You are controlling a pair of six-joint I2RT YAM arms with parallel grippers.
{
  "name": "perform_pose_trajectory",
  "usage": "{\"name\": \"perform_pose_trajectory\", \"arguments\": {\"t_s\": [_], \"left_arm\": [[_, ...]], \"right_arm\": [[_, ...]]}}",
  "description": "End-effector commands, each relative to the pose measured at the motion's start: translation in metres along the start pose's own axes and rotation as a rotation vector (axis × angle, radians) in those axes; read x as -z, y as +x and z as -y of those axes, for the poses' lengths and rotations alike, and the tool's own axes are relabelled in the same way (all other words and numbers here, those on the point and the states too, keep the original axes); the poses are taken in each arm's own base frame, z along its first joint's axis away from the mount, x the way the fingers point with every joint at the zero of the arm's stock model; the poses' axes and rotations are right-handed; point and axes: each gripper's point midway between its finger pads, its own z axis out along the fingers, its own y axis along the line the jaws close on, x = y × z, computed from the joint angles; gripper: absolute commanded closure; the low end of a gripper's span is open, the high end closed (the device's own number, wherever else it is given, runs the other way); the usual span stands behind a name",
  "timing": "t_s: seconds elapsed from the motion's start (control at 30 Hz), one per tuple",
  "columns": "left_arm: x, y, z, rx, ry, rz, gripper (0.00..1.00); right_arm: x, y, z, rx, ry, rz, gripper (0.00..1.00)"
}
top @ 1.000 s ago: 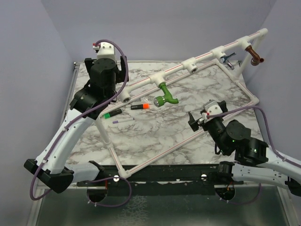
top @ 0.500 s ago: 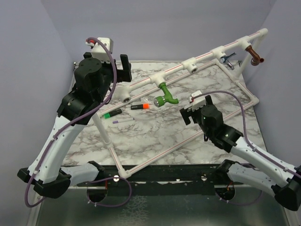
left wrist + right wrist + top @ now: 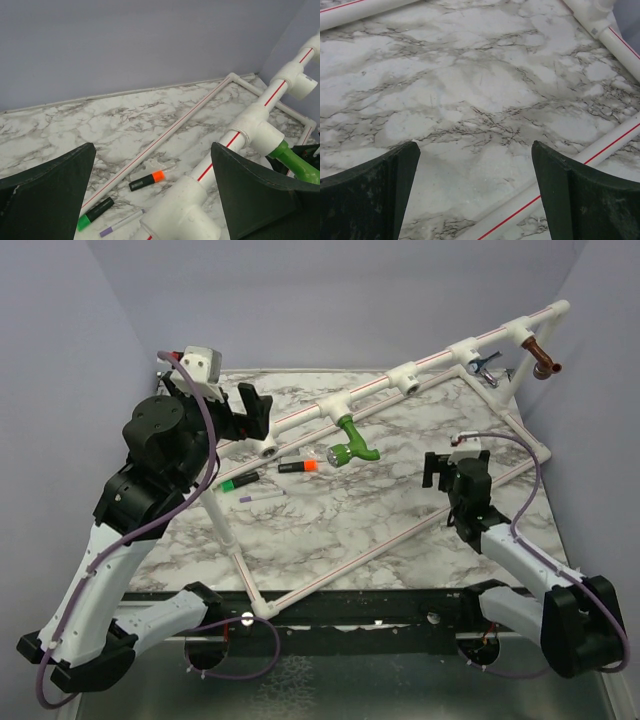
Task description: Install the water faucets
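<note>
Green faucet (image 3: 352,440) outside both open jaws

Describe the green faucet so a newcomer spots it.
A white pipe frame on the marble table carries a raised diagonal rail. The green faucet hangs from the rail's second fitting from the left. It is the only bright green tap; the chrome faucet and copper-brown faucet sit farther right.

On the marble-patterned tabletop (image 3: 330,515), a frame of white red-striped pipe (image 3: 350,558), with tee fittings (image 3: 405,375) along its raised rail. Near the frame's left end, lying close together on the marble: an orange-capped marker (image 3: 298,467), a green-capped marker (image 3: 240,481) and a thin purple pen (image 3: 262,497).
</note>
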Motion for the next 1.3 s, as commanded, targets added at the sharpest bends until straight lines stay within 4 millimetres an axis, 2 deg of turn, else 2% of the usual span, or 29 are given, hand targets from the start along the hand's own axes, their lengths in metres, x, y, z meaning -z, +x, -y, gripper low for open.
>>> {"name": "perform_pose_trajectory", "arguments": {"t_s": [0.0, 0.1, 0.17, 0.27, 0.47, 0.6, 0.67, 0.8, 0.97, 1.03, 1.27], "left_arm": [[0.01, 0.004, 0.009, 0.015, 0.06, 0.0, 0.01], [0.016, 0.004, 0.008, 0.016, 0.065, 0.008, 0.01], [0.02, 0.005, 0.008, 0.013, 0.067, 0.01, 0.01], [0.022, 0.008, 0.006, 0.01, 0.062, 0.008, 0.01], [0.022, 0.013, 0.008, 0.0, 0.066, -0.002, 0.01], [0.02, 0.016, 0.008, -0.002, 0.064, -0.011, 0.01], [0.018, 0.018, 0.008, -0.004, 0.063, -0.016, 0.01], [0.016, 0.023, 0.008, -0.005, 0.065, -0.029, 0.01], [0.014, 0.027, 0.012, -0.005, 0.081, -0.039, 0.01], [0.017, 0.025, 0.011, -0.004, 0.08, -0.032, 0.01], [0.025, 0.025, 0.006, 0.006, 0.064, -0.026, 0.01]], "right_arm": [[-0.014, -0.006, 0.022, -0.104, 0.095, 0.118, 0.0], [-0.02, 0.007, 0.04, -0.13, 0.146, 0.135, 0.0], [-0.024, 0.011, 0.042, -0.137, 0.136, 0.16, 0.0], [-0.033, 0.021, 0.04, -0.122, 0.119, 0.173, 0.0], [-0.044, 0.02, 0.031, -0.047, 0.068, 0.249, 0.0], [-0.051, 0.035, 0.017, -0.002, -0.01, 0.252, 0.0], [-0.049, 0.039, 0.019, -0.012, -0.003, 0.264, 0.0], [-0.051, 0.042, 0.016, -0.005, -0.024, 0.25, 0.0], [-0.051, 0.041, 0.024, -0.02, 0.019, 0.256, 0.0], [-0.056, 0.042, 0.024, -0.031, 0.024, 0.233, 0.0], [-0.055, 0.042, 0.028, -0.04, 0.046, 0.235, 0.0]]}}
